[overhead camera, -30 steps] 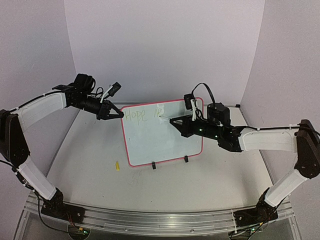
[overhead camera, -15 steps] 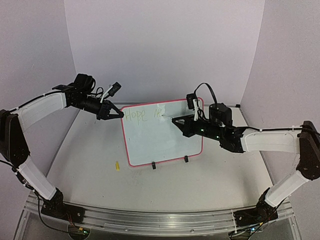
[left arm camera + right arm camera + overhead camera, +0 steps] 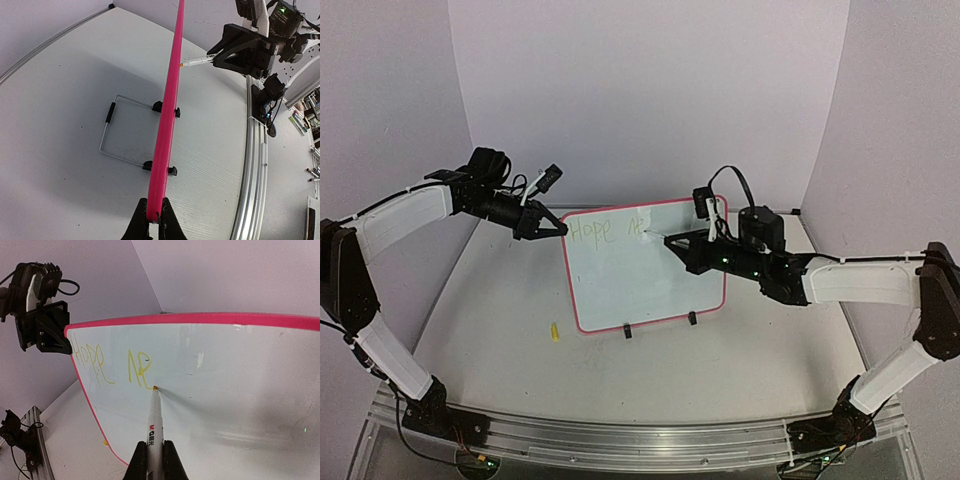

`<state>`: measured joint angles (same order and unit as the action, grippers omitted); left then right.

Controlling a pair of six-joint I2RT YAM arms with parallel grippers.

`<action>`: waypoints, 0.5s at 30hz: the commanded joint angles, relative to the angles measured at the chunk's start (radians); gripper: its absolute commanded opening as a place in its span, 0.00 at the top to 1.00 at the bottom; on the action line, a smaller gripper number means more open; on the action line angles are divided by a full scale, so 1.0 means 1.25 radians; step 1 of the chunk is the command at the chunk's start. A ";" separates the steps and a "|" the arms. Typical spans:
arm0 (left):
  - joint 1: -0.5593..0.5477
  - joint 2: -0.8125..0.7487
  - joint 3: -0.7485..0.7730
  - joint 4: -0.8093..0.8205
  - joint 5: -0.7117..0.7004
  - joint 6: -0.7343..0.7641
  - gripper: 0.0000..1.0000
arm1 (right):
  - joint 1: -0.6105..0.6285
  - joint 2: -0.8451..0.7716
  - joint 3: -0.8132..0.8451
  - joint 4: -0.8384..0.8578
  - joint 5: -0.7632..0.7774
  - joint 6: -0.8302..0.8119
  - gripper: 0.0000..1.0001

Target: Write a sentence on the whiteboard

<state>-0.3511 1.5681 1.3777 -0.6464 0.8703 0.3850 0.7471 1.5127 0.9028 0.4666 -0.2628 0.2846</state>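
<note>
The whiteboard [image 3: 645,275] stands on its two clip feet [image 3: 628,331] at the centre of the table [image 3: 500,380], with a wire stand [image 3: 120,131] lying on the table directly behind it. The left fingers [image 3: 552,228] clamp the board's upper left corner from the left, and the right fingers [image 3: 692,245] reach in from the right, in front of the board, holding a marker [image 3: 672,238] whose tip touches the writing face at the right end of the sentence [image 3: 605,230] near the top edge. A small loose piece [image 3: 554,331] lies on the table just left of the board's lower left corner.
</note>
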 commanded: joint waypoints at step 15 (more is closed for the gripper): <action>-0.023 0.004 0.001 -0.023 -0.023 0.019 1.00 | -0.009 -0.102 0.004 -0.065 0.008 -0.055 1.00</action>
<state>-0.3546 1.5681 1.3777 -0.6469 0.8711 0.3889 0.7403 1.3772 0.8852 0.3993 -0.2550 0.2439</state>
